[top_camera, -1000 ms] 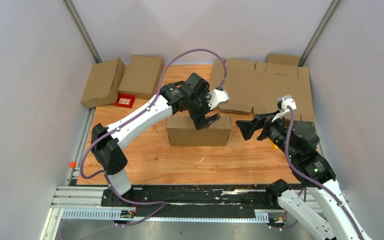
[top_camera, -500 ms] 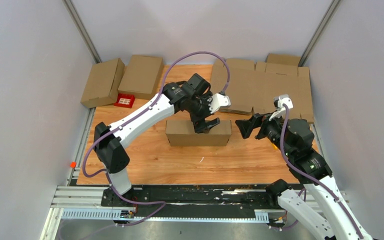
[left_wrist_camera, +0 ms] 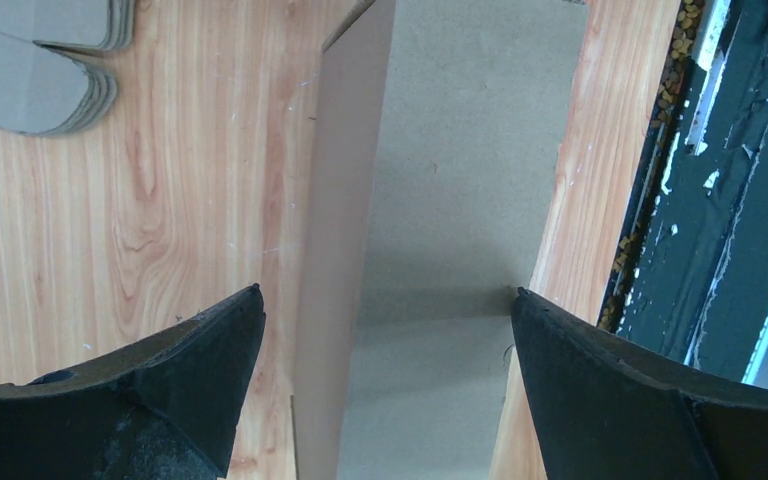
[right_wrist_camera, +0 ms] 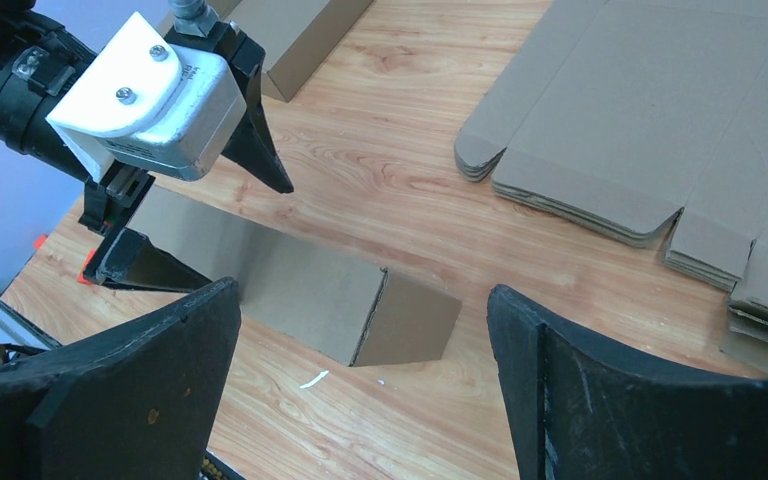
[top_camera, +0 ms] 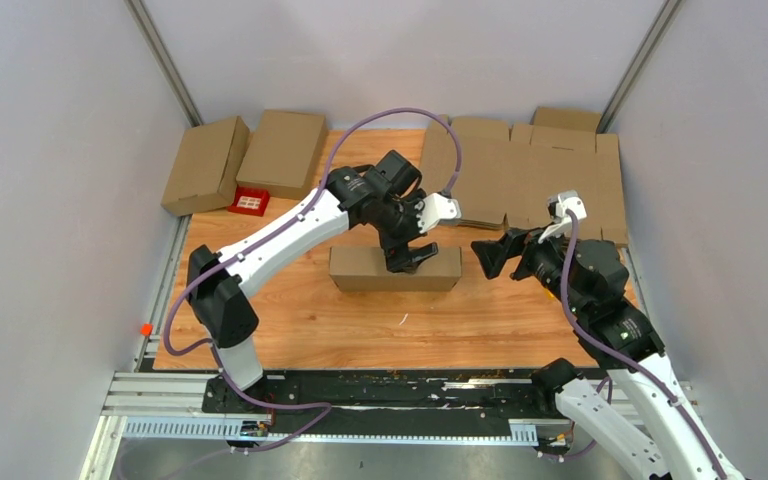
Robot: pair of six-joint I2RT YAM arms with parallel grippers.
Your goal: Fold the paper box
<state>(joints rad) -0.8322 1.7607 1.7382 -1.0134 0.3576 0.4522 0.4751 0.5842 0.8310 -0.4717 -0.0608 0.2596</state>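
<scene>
Box position: paper box (top_camera: 395, 270) lies near the middle of the desk (top_camera: 290, 320), long side toward the arms. Left gripper (top_camera: 412, 250) is over its top, released, jaws spread wide astride the box; contact cannot be confirmed. Right gripper (top_camera: 490, 255) is released, grasping nothing, just beside the box's right end. Flat cardboard blanks (top_camera: 535, 175) are stacked at far right.

Flat cardboard stack (top_camera: 535, 175), two closed cartons (top_camera: 282, 152), small red tray (top_camera: 250, 202).

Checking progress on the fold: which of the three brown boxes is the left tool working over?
The middle box, alone on the wood beneath the left tool; the other two sit together at the far left corner.
</scene>
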